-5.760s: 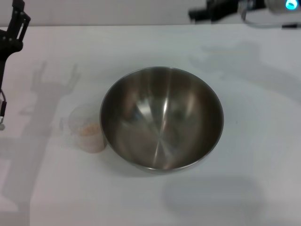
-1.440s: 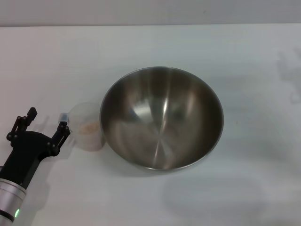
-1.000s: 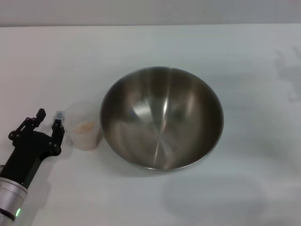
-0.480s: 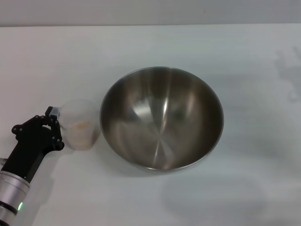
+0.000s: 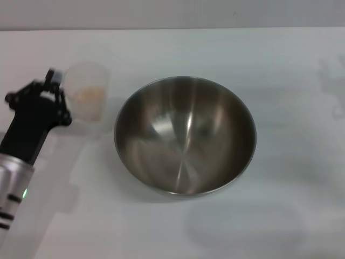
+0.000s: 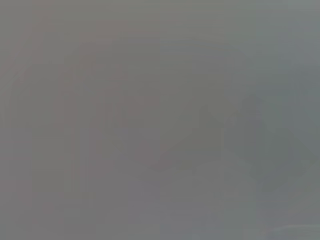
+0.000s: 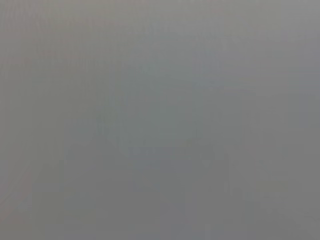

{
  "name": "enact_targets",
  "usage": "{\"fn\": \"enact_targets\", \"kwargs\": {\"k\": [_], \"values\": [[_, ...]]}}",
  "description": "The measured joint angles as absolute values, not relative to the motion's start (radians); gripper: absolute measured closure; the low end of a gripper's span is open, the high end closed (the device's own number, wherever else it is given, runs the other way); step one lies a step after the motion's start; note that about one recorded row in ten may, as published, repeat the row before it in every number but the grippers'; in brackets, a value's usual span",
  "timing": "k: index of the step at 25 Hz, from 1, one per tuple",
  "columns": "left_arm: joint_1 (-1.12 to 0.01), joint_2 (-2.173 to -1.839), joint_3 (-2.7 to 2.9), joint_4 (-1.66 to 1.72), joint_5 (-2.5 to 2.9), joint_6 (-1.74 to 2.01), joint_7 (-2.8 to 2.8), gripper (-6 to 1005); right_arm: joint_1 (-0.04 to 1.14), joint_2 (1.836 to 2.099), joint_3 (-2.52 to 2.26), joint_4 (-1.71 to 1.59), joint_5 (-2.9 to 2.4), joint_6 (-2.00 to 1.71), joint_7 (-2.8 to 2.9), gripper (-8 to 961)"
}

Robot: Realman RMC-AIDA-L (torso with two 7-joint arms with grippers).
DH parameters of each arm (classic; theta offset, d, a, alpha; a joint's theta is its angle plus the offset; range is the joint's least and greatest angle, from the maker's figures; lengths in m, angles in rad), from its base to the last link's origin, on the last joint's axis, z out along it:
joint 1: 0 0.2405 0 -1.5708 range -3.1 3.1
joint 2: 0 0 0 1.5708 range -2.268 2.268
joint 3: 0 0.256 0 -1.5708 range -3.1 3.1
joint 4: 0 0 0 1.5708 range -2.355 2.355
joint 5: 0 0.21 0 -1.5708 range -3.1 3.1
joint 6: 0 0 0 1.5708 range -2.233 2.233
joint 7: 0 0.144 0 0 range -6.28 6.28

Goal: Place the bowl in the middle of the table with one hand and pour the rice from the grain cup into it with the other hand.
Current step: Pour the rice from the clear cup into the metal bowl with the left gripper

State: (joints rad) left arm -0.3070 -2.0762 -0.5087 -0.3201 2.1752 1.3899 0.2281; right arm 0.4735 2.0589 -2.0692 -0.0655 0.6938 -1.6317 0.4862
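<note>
Lifted since half a second ago: left end effector (image 5: 54,89) now higher, clamped on handle side of grain cup (image 5: 86,97), cup raised clear of tabletop (image 5: 280,59), upright, left of bowl (image 5: 185,135) rim. Rice (image 5: 88,95) visible as pale heap inside cup, none in bowl. Bowl sits mid-tabletop, placement apparently done. Right end effector out of view. Both wrist views blank grey. Judged remaining: carry cup over bowl, tip, pour.
</note>
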Motion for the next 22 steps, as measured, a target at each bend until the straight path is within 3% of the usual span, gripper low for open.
{"fn": "enact_targets", "kwargs": {"k": [8, 22], "values": [[-0.374, -2.079, -0.498, -0.325, 2.312, 1.488, 0.806, 970, 0.453, 2.063, -2.068, -0.063, 0.696, -1.670, 0.486, 409], [-0.387, -2.080, -0.474, -0.333, 2.496, 1.454, 1.383, 970, 0.441, 2.063, -2.051, -0.058, 0.694, -1.710, 0.486, 409]]}}
